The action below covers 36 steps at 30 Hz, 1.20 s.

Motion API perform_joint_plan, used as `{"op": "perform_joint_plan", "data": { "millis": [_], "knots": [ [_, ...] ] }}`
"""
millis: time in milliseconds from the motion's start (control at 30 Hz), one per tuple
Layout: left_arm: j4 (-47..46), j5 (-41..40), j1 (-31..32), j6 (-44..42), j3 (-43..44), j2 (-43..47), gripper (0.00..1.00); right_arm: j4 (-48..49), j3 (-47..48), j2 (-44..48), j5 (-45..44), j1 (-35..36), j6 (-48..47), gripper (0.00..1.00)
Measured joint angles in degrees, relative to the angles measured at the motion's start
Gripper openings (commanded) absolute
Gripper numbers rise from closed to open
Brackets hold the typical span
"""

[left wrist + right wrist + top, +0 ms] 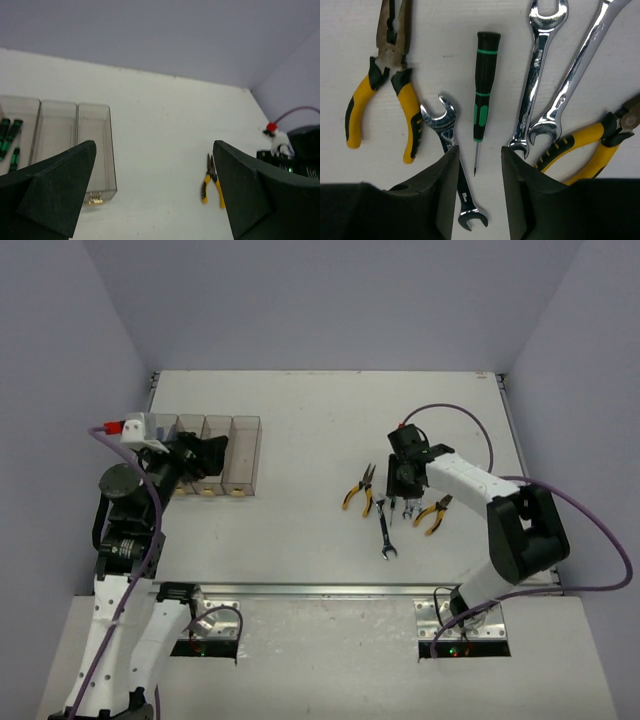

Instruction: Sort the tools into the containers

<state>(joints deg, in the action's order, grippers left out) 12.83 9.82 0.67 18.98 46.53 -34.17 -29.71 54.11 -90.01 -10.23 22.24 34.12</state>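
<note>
A black and green screwdriver (pixel 484 85) lies on the white table, with its tip between the fingers of my right gripper (pixel 480 162). That gripper is open and empty, low over the tool pile (pixel 403 480). A small wrench (pixel 442 125) lies to the left of the screwdriver. Two longer wrenches (pixel 538 65) (pixel 582 65) lie to its right. Yellow-handled pliers lie on the left (pixel 410 115) and on the right (pixel 580 137). My left gripper (pixel 155 200) is open and empty above the clear bins (pixel 245 455). One bin holds black and green screwdrivers (pixel 10 132). No blue and red screwdriver is in view.
The two bins on the right of the row (pixel 55 130) (pixel 95 145) look empty. In the top view, one pair of pliers (pixel 360 488) lies left of the pile and a wrench (pixel 386 535) lies nearest the arms. Purple cables loop round both arms.
</note>
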Motion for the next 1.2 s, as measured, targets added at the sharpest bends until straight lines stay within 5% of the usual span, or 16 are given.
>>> {"op": "perform_joint_plan", "data": {
  "millis": [267,433,667,800,867,1067,1200],
  "knots": [
    [7.20,8.17,0.00,0.00,-9.66,-0.42,1.00,0.74,7.69,-14.12,-3.29,-0.99,-0.06,0.30],
    [7.03,10.67,0.00,-0.02,-9.86,1.14,1.00,1.12,9.49,-17.50,-1.72,-2.21,0.10,0.07],
    [4.63,14.04,0.01,2.49,-10.36,1.52,1.00,2.02,6.99,-15.20,-0.68,-2.32,0.51,0.00],
    [-7.97,19.50,1.54,10.03,-16.02,-0.43,1.00,2.10,3.45,-6.91,1.66,-1.18,-0.47,0.00],
    [-16.42,21.38,4.26,15.52,-19.94,-3.48,1.00,4.89,1.64,0.69,8.81,-0.59,-1.88,0.00],
    [-40.34,22.66,22.90,28.88,-25.20,-16.03,1.00,30.90,-5.97,17.12,52.63,1.77,0.01,0.00],
    [-48.44,21.16,30.02,30.28,-21.58,-20.13,0.96,36.16,-8.15,19.59,64.68,5.18,0.43,0.00]
  ]
}}
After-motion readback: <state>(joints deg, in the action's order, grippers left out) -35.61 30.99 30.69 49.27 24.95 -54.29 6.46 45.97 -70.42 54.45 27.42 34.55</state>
